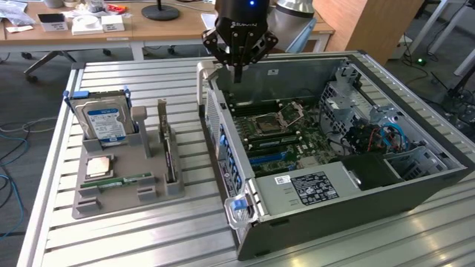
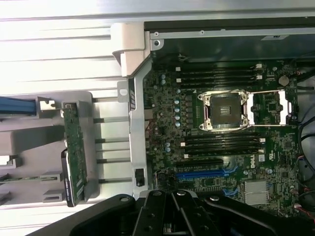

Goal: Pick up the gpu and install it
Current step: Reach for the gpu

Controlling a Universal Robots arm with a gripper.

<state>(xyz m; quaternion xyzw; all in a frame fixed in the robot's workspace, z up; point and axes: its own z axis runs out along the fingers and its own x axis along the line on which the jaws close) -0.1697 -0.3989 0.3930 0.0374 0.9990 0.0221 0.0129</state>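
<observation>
Currently, in the exterior view, the claw (image 1: 237,75) is hanging above the far left corner of the open computer case (image 1: 334,217). Its fingers are meeting in one narrow tip and gripping nothing. The gpu (image 1: 169,160) is standing on edge in a slot along the right side of the gray tray (image 1: 122,203). That tray is sitting on the slatted tabletop (image 1: 133,239) to the exterior view's left of the case, so the gpu is well apart from the claw. A blue-labelled hard drive (image 1: 104,123) is standing upright at the tray's far end. A processor chip (image 1: 99,166) and a memory stick (image 1: 126,181) are lying nearer. The motherboard (image 1: 275,133) is facing up inside the case.

Next, in the wrist view, the claw (image 2: 170,201) is showing as dark fingers held together over the case. The gpu (image 2: 76,152) is sitting edge-up in the tray (image 2: 24,137), near the case wall. On the motherboard (image 2: 162,98), the processor socket (image 2: 224,110) is sitting between black memory slots, with a blue slot (image 2: 197,174) lying closer to the claw.
</observation>
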